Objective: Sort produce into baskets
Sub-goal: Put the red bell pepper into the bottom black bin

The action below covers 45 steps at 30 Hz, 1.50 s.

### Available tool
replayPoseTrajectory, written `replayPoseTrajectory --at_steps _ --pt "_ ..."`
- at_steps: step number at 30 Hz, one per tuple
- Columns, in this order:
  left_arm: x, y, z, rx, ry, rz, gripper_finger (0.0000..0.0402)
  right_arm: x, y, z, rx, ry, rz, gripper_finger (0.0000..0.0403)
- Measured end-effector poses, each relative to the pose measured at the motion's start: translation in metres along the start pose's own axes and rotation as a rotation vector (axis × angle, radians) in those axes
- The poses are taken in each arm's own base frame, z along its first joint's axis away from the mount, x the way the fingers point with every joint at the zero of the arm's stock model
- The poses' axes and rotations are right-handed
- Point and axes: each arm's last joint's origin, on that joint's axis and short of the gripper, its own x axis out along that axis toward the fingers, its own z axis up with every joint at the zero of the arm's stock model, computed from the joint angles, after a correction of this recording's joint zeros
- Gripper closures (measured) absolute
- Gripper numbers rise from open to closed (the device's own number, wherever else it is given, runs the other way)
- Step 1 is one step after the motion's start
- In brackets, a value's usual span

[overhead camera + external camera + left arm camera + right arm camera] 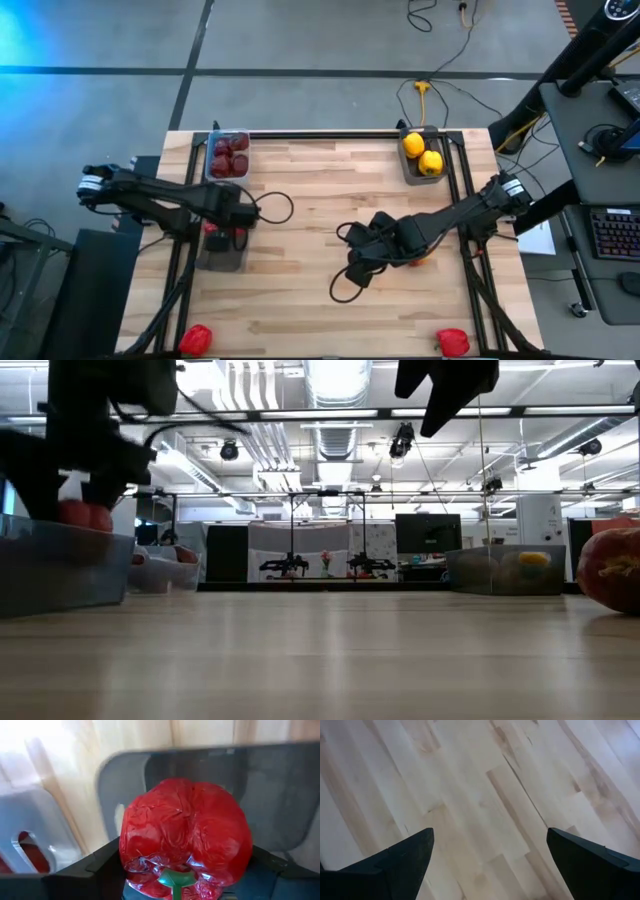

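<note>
Left gripper (228, 222) pinches a glossy bright red toy pepper (187, 842), its two dark fingers pressed on either side, hanging over the grey low-walled plastic bin (222, 255) at the left edge of the pale wooden slat table (320, 310); the bin's rounded inner wall shows close behind the pepper in the left wrist view. Right gripper (372, 250) hovers over bare boards right of the table's centre, fingers (402, 857) spread wide with nothing between them. An orange-red piece (420, 260) lies just beside that arm, partly hidden under it. Far left corner: a clear bin (229, 158) holding dark maroon round pieces (229, 155). Far right corner: a grey bin (422, 165) with yellow pieces (422, 152). Two more red peppers sit at the near edge, one at the left corner (196, 338), one at the right (452, 342). Middle of the table lies open between the arms; the right gripper's own black cable (345, 285) loops in the air above the boards. Black frame rails (462, 200) run along both sides of the table.
</note>
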Motion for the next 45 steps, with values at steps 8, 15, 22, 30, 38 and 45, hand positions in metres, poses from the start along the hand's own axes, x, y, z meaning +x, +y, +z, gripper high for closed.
replayPoseTrajectory --at_steps 8,15,22,30,38,45 --pt "0.025 -0.002 0.013 0.003 0.011 0.014 0.0132 0.000 0.000 0.000 0.014 -0.001 0.000 0.0023" --pt "0.026 -0.001 0.012 -0.007 0.024 0.079 0.0106 0.000 0.000 0.000 0.055 0.000 0.001 0.0023" --pt "0.025 -0.001 0.011 -0.040 0.040 0.079 0.0099 0.000 0.000 0.000 0.075 0.001 0.003 0.0023" --pt "0.025 -0.001 0.011 -0.057 0.040 0.079 0.0098 0.000 0.000 0.000 0.095 0.000 0.004 0.0023" --pt "0.025 0.000 0.010 -0.076 0.037 0.080 0.0068 -0.001 0.003 -0.003 0.119 -0.002 0.007 0.0023" --pt "0.019 0.001 0.008 -0.100 0.054 0.095 0.0042 -0.005 0.009 -0.009 0.119 -0.023 0.006 0.0023"
